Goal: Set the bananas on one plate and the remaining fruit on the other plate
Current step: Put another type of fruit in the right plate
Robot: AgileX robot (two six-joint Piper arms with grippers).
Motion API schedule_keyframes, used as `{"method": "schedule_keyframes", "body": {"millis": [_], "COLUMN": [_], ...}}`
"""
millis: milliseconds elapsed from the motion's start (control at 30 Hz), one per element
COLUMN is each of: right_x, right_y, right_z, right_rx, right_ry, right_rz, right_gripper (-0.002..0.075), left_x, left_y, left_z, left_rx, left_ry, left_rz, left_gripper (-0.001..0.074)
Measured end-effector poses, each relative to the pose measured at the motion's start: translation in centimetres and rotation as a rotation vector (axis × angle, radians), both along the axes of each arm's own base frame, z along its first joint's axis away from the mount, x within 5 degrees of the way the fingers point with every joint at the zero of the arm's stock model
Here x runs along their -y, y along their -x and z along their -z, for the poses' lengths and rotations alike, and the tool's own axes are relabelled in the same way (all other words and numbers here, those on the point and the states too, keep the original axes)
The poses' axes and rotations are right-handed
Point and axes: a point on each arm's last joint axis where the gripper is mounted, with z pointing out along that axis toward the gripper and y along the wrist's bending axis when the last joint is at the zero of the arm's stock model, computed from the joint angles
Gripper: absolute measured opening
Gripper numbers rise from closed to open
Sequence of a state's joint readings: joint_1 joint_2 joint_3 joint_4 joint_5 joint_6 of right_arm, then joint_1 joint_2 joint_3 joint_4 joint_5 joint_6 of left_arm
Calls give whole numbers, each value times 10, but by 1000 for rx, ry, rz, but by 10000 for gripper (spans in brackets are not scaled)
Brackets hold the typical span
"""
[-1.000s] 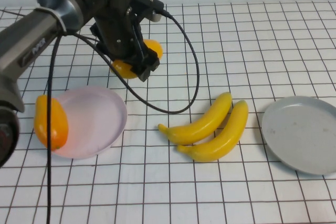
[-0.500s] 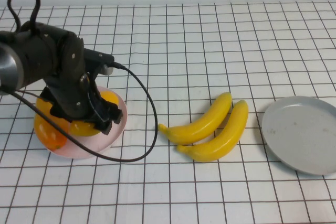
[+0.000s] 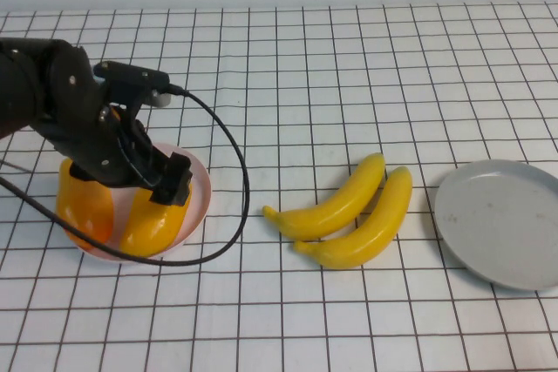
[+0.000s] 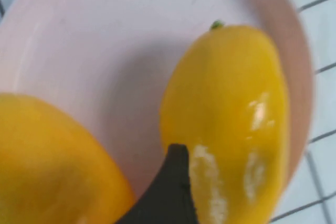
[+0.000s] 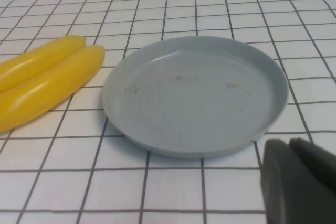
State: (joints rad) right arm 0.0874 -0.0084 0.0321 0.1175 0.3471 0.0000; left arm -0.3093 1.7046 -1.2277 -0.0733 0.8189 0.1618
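1. Left gripper sat low over the pink plate at table's 9 o'clock. In the left wrist view one dark fingertip showed between the two mangoes, clear of the nearer mango, so the claw looked spread and holding nothing.
2. Both mangoes lay on the pink plate: one under the gripper, the other at the plate's 9 o'clock rim, partly overhanging.
3. Two bananas lay touching at centre, off any plate. Grey plate at 3 o'clock, bare.
4. Right gripper hung back from the grey plate, out of the high view; its fingers were shut.
5. Risks, as judged: lifting out askew could nudge a mango, and the rim one could roll off. The trailing cable could drag toward the bananas
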Motion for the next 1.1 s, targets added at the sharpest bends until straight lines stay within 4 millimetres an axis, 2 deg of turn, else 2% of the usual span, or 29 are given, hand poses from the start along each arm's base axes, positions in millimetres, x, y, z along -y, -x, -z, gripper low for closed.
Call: {"method": "schedule_keyframes", "body": {"millis": [100,200,233,300,367,467,567,667,867,967,1100], "right_x": [0,0,0,0,0,0,0,0,0,0,0], "right_y": [0,0,0,0,0,0,0,0,0,0,0], "right_z": [0,0,0,0,0,0,0,0,0,0,0], "right_rx": [0,0,0,0,0,0,0,0,0,0,0], "right_ry": [0,0,0,0,0,0,0,0,0,0,0], "right_rz": [0,0,0,0,0,0,0,0,0,0,0], "right_gripper": [-16,-16,-17,-16,-16,-16,-16,-16,-16,-16,-16], "left_x": [4,1,-2,-9,-15,-25,-34,-44,-59,-69,-79], "left_y": [15,41,49,71,91,125,154,179,217,236,253], "left_z": [-26,-53,-57,-65,-69,-70,-71,-74,-77,-70,-46], "left_rx": [96,227,263,338,389,444,479,538,667,724,826], "left_ry": [109,194,200,214,232,273,312,331,321,313,322], "left_rz": [65,95,103,116,113,95,61,40,51,22,-28], "left_gripper": [668,660,639,545,410,149,46,13,1,0,0]}}
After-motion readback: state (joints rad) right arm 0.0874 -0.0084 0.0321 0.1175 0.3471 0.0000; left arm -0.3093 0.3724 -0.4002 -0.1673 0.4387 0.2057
